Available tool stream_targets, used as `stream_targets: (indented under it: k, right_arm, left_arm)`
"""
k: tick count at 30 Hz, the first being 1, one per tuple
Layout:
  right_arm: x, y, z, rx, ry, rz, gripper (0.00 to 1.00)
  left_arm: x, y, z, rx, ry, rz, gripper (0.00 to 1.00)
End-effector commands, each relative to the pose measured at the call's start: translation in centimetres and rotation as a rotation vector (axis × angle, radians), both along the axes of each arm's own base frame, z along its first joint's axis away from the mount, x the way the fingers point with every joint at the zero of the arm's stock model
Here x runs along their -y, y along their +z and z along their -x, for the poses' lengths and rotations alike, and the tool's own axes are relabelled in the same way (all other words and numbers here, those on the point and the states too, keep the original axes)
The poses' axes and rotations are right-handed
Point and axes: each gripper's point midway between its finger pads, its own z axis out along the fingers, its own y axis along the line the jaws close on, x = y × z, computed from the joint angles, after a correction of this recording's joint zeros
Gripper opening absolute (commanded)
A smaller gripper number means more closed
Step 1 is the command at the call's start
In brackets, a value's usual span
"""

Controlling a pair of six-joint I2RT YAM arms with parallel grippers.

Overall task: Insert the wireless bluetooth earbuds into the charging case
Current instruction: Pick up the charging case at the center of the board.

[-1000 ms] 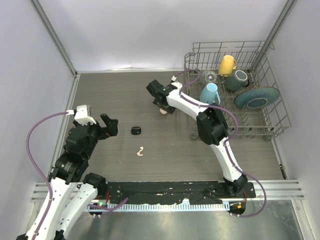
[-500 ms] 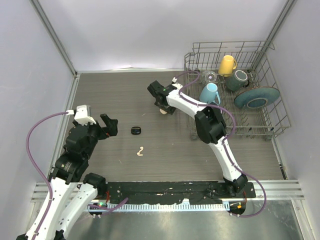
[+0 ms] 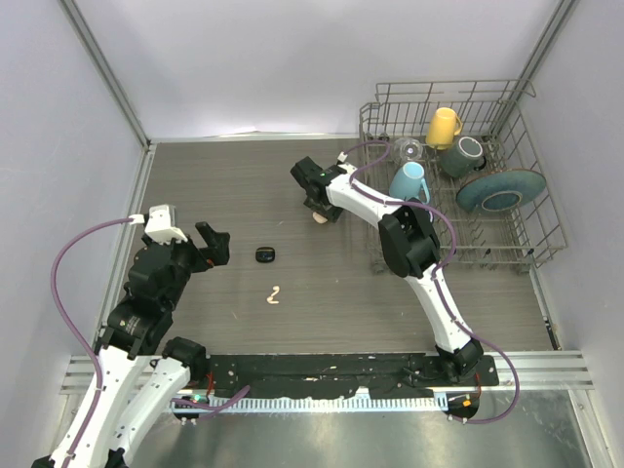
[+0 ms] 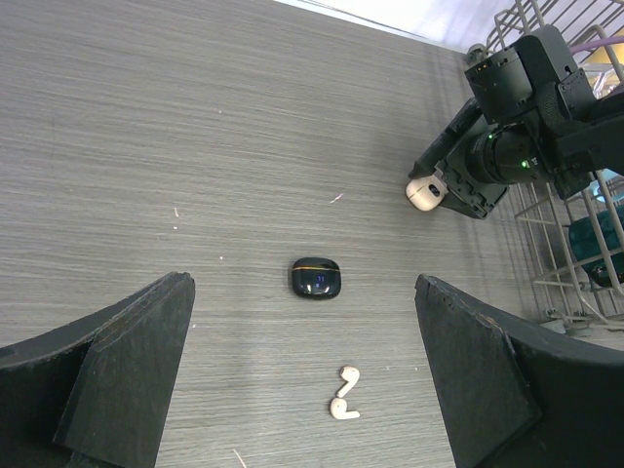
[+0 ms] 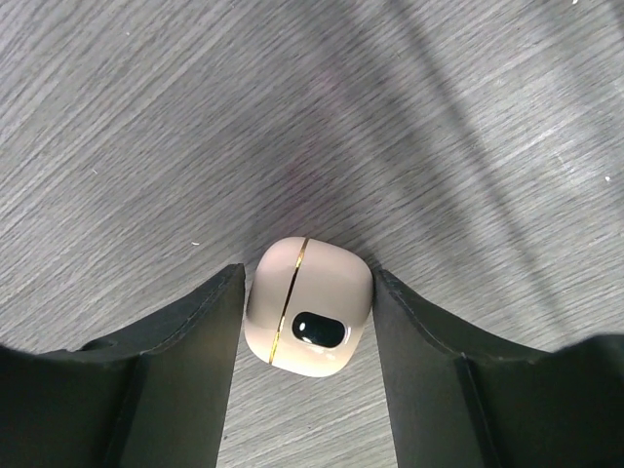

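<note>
Two cream-white earbuds [image 3: 274,294] lie together on the grey wood-grain table; they also show in the left wrist view [image 4: 343,393]. A shut black charging case [image 3: 265,254] lies just beyond them [image 4: 316,278]. A shut cream charging case [image 5: 308,320] with a gold seam lies further back right [image 3: 319,218]. My right gripper [image 5: 307,275] is down at the table with its open fingers on either side of the cream case, very close to it. My left gripper [image 3: 216,246] hangs open and empty above the table, left of the black case [image 4: 300,291]. No black earbuds show.
A wire dish rack [image 3: 507,244] stands at the back right with a yellow mug [image 3: 443,126], a blue mug [image 3: 409,181], a dark mug [image 3: 462,155] and a teal plate [image 3: 499,191]. Walls close in the left, back and right sides.
My right gripper has moved slightly down around the cream case. The left arm, the black case and the earbuds have not moved.
</note>
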Motion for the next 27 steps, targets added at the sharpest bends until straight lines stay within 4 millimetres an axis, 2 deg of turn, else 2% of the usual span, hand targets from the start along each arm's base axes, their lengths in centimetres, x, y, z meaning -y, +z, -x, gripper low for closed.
stream_targets:
  k: [1, 8, 13, 15, 17, 19, 20, 21, 22, 23, 24, 27]
  right_arm:
    - [-0.5, 1.2, -1.0, 0.038, -0.008, -0.024, 0.59]
    - [-0.5, 0.6, -0.7, 0.020, -0.003, -0.044, 0.49]
    - [-0.8, 0.7, -0.6, 0.008, 0.049, -0.068, 0.14]
    - [-2.3, 1.3, -0.6, 0.012, 0.129, -0.147, 0.01]
    - [-4.0, 2.8, -0.6, 0.053, 0.210, -0.239, 0.01]
    - [-5.0, 4.2, -0.5, 0.106, 0.245, -0.312, 0.01]
    - [-5.3, 3.6, -0.1, 0.143, 0.258, -0.349, 0.01]
    - [-5.4, 6.5, -0.1, 0.212, 0.268, -0.392, 0.01]
    - [-5.3, 7.4, 0.0, 0.245, 0.274, -0.409, 0.01]
    - [-5.2, 7.4, 0.3, 0.277, 0.294, -0.414, 0.01]
    - [-5.1, 9.8, 0.5, 0.322, 0.307, -0.428, 0.01]
    - [-5.0, 12.0, 1.1, 0.360, 0.349, -0.415, 0.01]
  left_arm:
    - [-0.2, 0.2, -0.3, 0.011, 0.011, -0.012, 1.00]
    - [-0.3, 0.1, -0.3, 0.007, 0.016, -0.012, 1.00]
    - [-0.3, 0.0, -0.3, 0.004, 0.020, -0.012, 1.00]
    - [-0.3, 0.0, -0.3, 0.002, 0.018, -0.009, 1.00]
    - [-0.1, -0.1, -0.3, -0.001, 0.011, -0.007, 1.00]
    - [0.0, -0.1, -0.3, -0.003, 0.008, -0.006, 1.00]
    - [0.0, -0.2, -0.3, -0.004, 0.006, -0.008, 1.00]
    - [0.0, -0.2, -0.3, -0.006, 0.008, -0.007, 1.00]
    - [0.0, -0.2, -0.3, -0.006, 0.008, -0.007, 1.00]
    - [-0.1, -0.2, -0.3, -0.007, 0.008, -0.005, 1.00]
    - [0.0, -0.3, -0.3, -0.008, 0.007, -0.005, 1.00]
    - [0.1, -0.3, -0.4, -0.008, -0.001, -0.001, 1.00]
